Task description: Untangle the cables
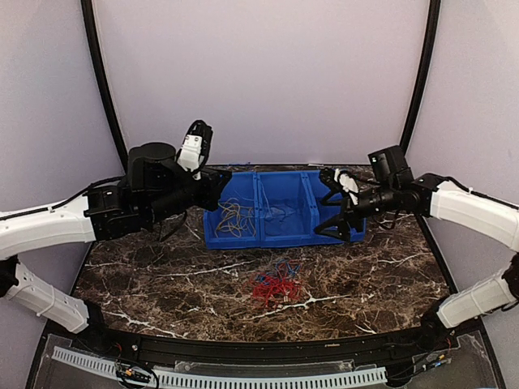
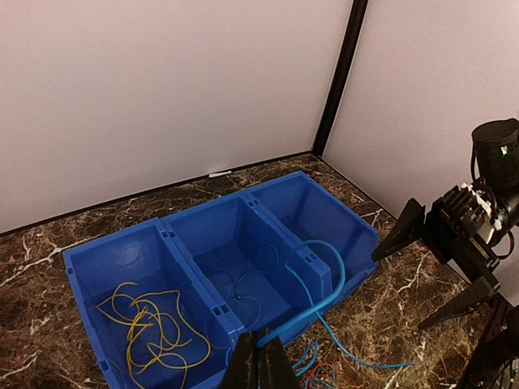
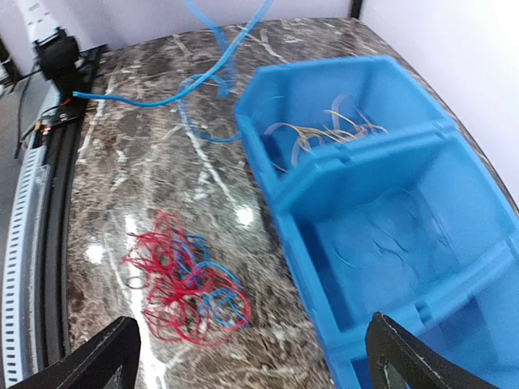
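Left gripper (image 2: 259,361) clamps a blue cable (image 2: 320,308) trailing over the bin (image 2: 203,214), while the wide-open right gripper (image 1: 328,204) hangs upper right of the tangle (image 1: 276,285).

Top view now, high behind both arm bases, looking down and forward over the tabletop (image 1: 162,284), blue bin (image 1: 243,241) mid-frame, everything fairly distant; left wrist view looks down across the bin from its left end toward the right tool (image 2: 399,290) at the right edge, left tool (image 2: 259,356) bottom centre; right wrist view is closest, tilted over the bin's other end, fingers (image 3: 89,356) in the bottom corners; all three share bin and cable pile (image 1: 276,285); both wrist views catch the blue cable (image 3: 130,103).
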Robot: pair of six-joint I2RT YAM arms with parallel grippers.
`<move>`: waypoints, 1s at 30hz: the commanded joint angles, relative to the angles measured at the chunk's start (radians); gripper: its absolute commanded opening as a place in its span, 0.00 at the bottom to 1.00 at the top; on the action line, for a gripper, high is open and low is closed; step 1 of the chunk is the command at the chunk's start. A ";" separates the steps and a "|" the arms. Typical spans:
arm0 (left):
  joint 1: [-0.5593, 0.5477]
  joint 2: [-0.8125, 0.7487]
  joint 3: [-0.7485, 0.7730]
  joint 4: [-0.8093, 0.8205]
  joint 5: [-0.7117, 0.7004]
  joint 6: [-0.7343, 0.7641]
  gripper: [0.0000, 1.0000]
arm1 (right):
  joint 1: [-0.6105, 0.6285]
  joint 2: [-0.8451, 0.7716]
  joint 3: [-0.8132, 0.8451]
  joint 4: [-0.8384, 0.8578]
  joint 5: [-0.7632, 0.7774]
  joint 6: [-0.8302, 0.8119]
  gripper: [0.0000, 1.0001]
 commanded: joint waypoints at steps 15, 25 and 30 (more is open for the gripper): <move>0.181 0.508 0.387 0.085 0.336 -0.128 0.00 | -0.331 -0.198 -0.263 0.291 -0.026 0.141 0.99; 0.205 0.731 0.525 0.003 0.312 -0.141 0.00 | -0.336 -0.168 -0.287 0.316 0.004 0.109 0.99; 0.206 0.793 0.576 -0.026 0.292 -0.170 0.00 | -0.335 -0.138 -0.275 0.297 -0.001 0.091 0.99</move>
